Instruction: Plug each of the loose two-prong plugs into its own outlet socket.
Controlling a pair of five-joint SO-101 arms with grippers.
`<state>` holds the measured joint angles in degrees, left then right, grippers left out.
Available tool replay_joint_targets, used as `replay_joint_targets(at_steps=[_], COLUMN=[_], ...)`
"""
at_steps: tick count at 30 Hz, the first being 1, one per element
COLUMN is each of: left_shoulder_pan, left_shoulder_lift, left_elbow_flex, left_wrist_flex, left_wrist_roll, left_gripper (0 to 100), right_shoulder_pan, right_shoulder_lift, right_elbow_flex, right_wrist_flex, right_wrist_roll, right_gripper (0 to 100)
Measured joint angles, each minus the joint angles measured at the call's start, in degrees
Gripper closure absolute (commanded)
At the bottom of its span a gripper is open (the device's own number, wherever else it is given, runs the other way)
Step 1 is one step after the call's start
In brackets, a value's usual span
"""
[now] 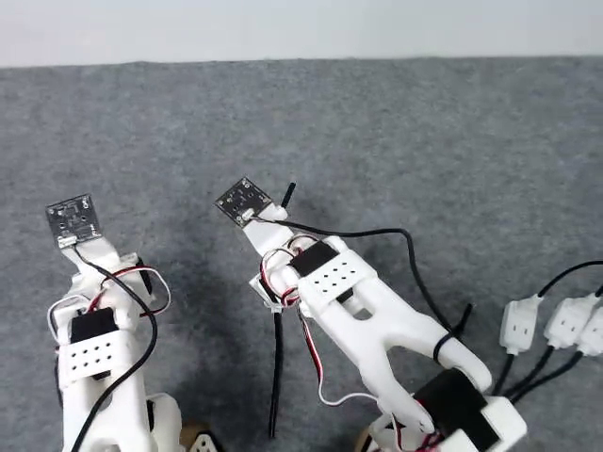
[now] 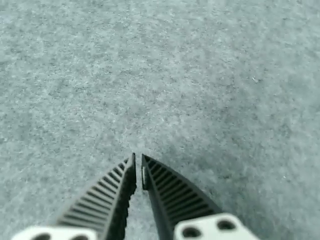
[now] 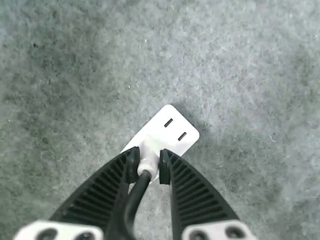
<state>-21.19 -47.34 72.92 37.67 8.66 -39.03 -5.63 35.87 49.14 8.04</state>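
In the right wrist view my right gripper (image 3: 148,152) is shut on the narrow neck of a white outlet socket (image 3: 176,131). The socket's flat face has two slots, and its black cable (image 3: 134,195) runs back between the fingers. It sits just over the grey carpet. My left gripper (image 2: 138,158) is shut with nothing in it, low over bare carpet. In the high view the right arm (image 1: 350,290) slants across the middle and the left arm (image 1: 92,350) stands at the left. A thin black cable (image 1: 276,372) trails from under the right arm toward the front edge.
Three white connector bodies (image 1: 524,323) (image 1: 568,320) (image 1: 594,331) on black leads lie at the right edge of the carpet. A short black tip (image 1: 287,195) pokes out beside the right wrist. A black wire (image 1: 415,268) loops over the right arm.
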Motion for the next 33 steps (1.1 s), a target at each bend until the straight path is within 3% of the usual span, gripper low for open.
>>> replay_joint_targets(at_steps=[5,8,14,18,23,28,33], left_shoulder_pan=[0.00,0.00,-1.58,-4.48,-4.92,-5.01,-4.57], left_shoulder_lift=[0.00,0.00,0.00,0.00,0.00,0.00,0.00], left_elbow_flex=[0.00,0.00,-1.05,-2.55,-2.64,-2.64,-2.64], left_wrist_flex=[0.00,0.00,0.00,0.00,0.00,0.00,0.00], left_wrist_roll=[0.00,0.00,0.26,2.11,3.16,3.34,3.34], left_gripper=[98,98,98,97,94,94,95], right_shoulder_pan=[-0.44,-1.85,-3.08,-4.84,-6.42,-4.40,2.11], right_shoulder_lift=[1.58,3.96,5.54,7.38,13.89,19.78,21.71], right_elbow_flex=[-1.14,-2.02,-7.91,-8.18,-8.35,-15.56,-19.78], right_wrist_flex=[0.44,2.02,6.86,5.45,1.49,5.27,11.08], right_wrist_roll=[-1.05,-7.82,-25.14,-29.80,-30.24,-30.42,-30.42], right_gripper=[78.9,70.0,69.0,69.0,71.6,99.8,99.0])
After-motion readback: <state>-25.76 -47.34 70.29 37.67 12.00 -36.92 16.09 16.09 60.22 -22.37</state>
